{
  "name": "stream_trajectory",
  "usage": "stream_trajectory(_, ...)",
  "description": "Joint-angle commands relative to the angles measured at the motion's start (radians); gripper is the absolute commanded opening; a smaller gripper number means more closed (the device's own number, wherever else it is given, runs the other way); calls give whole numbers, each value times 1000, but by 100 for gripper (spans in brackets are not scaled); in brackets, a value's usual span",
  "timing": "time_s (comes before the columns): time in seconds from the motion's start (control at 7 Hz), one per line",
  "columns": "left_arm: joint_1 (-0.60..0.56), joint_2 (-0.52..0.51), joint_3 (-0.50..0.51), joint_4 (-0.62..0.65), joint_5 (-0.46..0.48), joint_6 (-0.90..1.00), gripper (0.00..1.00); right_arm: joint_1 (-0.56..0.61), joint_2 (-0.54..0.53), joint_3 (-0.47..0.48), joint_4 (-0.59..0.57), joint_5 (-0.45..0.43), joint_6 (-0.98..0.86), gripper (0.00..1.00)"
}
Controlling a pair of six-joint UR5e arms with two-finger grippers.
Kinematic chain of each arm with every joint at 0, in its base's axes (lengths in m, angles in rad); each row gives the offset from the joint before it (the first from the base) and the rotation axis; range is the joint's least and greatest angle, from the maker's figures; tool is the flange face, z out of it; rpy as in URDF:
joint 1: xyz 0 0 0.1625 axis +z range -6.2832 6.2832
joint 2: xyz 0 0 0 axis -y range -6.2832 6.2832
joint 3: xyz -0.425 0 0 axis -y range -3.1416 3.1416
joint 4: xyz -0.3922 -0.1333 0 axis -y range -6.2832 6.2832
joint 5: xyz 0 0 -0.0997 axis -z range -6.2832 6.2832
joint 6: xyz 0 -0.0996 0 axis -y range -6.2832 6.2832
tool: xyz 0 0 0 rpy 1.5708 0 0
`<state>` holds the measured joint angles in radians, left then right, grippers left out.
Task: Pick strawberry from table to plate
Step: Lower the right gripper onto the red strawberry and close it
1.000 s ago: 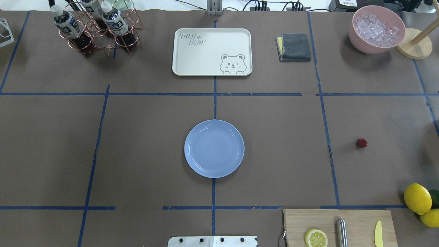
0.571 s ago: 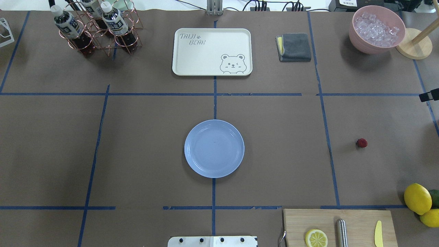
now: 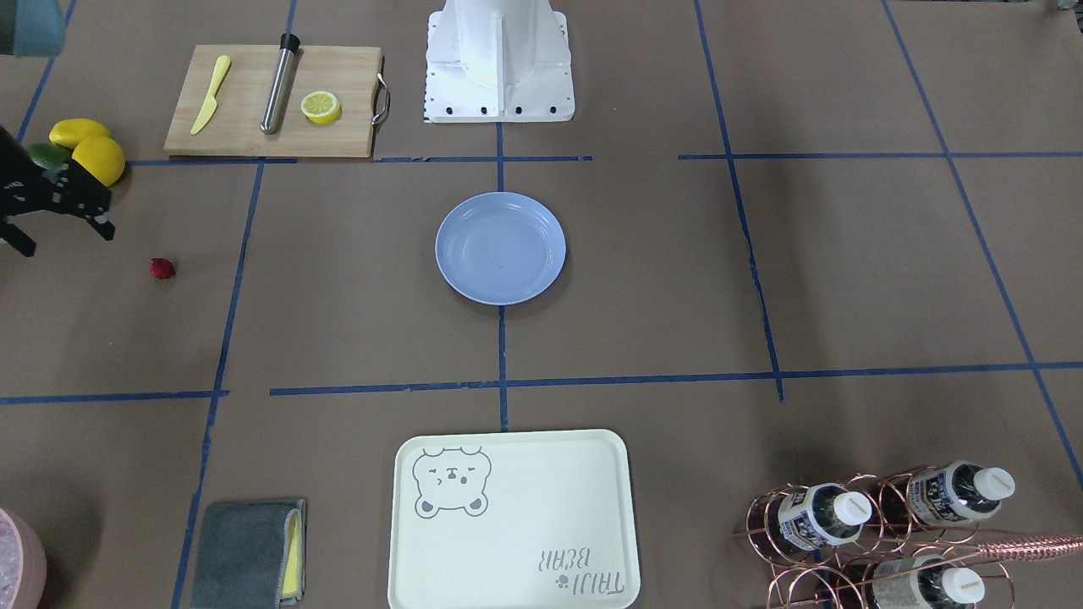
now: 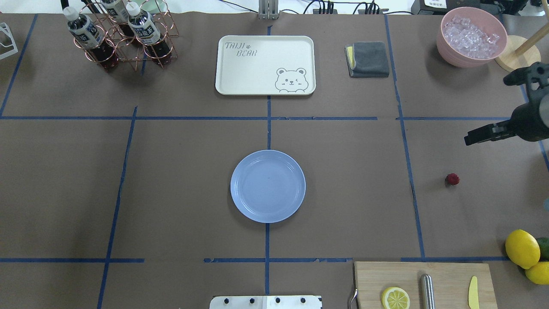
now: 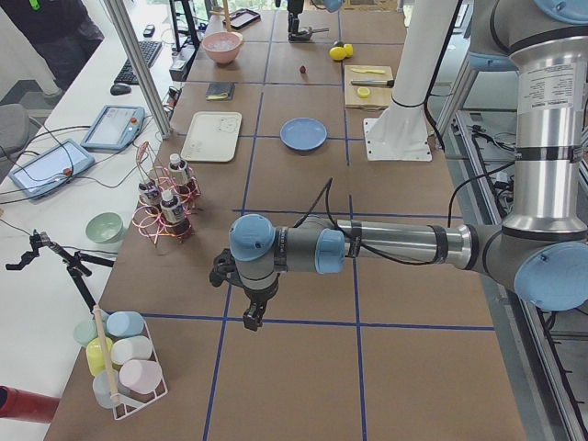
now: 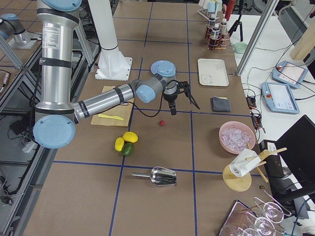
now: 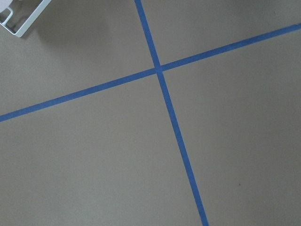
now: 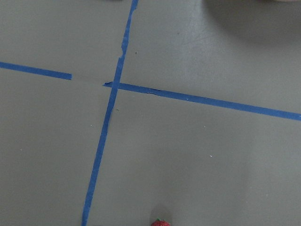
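The strawberry (image 4: 452,179) is a small dark-red berry lying on the brown table (image 4: 343,171), right of the light-blue plate (image 4: 268,186), which holds nothing. My right gripper (image 4: 487,110) hangs open above the table, beyond the strawberry and apart from it, with nothing between its spread fingers. From the front, the berry (image 3: 162,269) lies just in front of that gripper (image 3: 68,241). The right wrist view catches the berry (image 8: 160,222) at its bottom edge. My left gripper (image 5: 250,312) shows only in the exterior left view, far from the plate; it is open and empty.
A cutting board (image 4: 424,283) with a lemon half (image 4: 395,298), a metal rod and a yellow knife sits at the near right, with whole lemons (image 4: 522,248) beside it. At the far side stand a pink ice bowl (image 4: 471,36), a grey cloth (image 4: 368,59), a bear-print tray (image 4: 265,64) and a bottle rack (image 4: 124,36).
My right gripper has come into the overhead view from the right edge and moved leftward over the table. The strawberry and plate have not moved.
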<state>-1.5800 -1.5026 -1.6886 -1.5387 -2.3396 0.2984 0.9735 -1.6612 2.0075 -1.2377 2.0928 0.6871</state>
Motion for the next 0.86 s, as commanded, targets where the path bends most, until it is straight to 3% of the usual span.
stream_trajectory(0.0, 0, -5, -3, 0, 0, 1, 100, -114, -31, -51, 64, -118, 58, 100)
stream_trajectory(0.29, 0, -10, -10, 0, 0, 1, 100, -194, -26, -151, 212, -187, 132, 100)
stream_trajectory(0.71, 0, -10, -10, -1, -1, 1, 100, -251, -31, -165, 245, -189, 167, 100)
